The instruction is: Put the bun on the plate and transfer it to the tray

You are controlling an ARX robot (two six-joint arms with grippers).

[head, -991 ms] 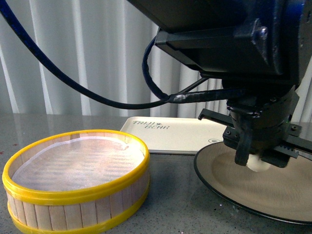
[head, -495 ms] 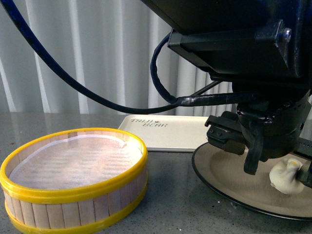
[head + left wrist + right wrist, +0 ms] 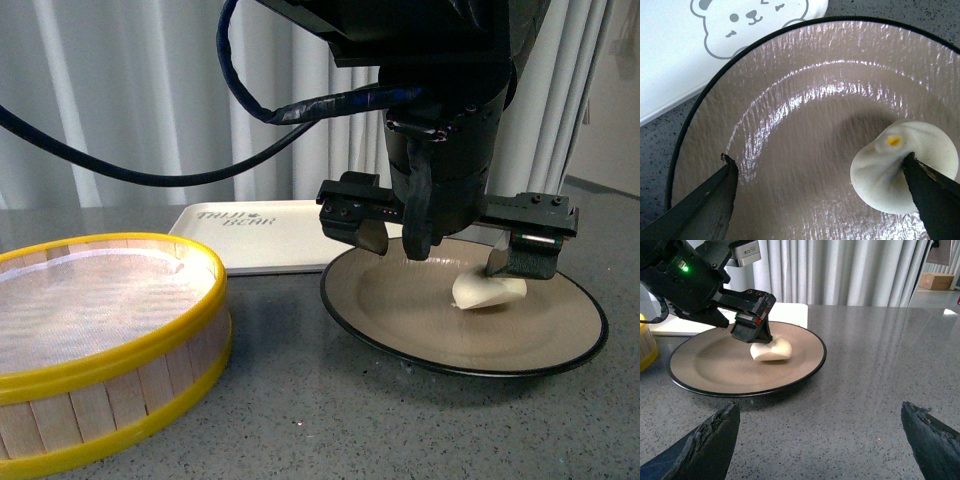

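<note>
While the bun lies tipped over on the plate, the left gripper hangs above it, jaws wide apart, one finger seemingly touching the bun: best rise straight, dragging nothing. Beside the plate, the right gripper waits, jaws apart.

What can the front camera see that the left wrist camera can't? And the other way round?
Only the front view shows the yellow-rimmed steamer basket, the curtain behind and the lettering on the tray. Only the left wrist view shows the bear drawing on the tray and a small yellow spot on the bun. Both show the bun lying on the plate, with the left gripper open over it.
</note>
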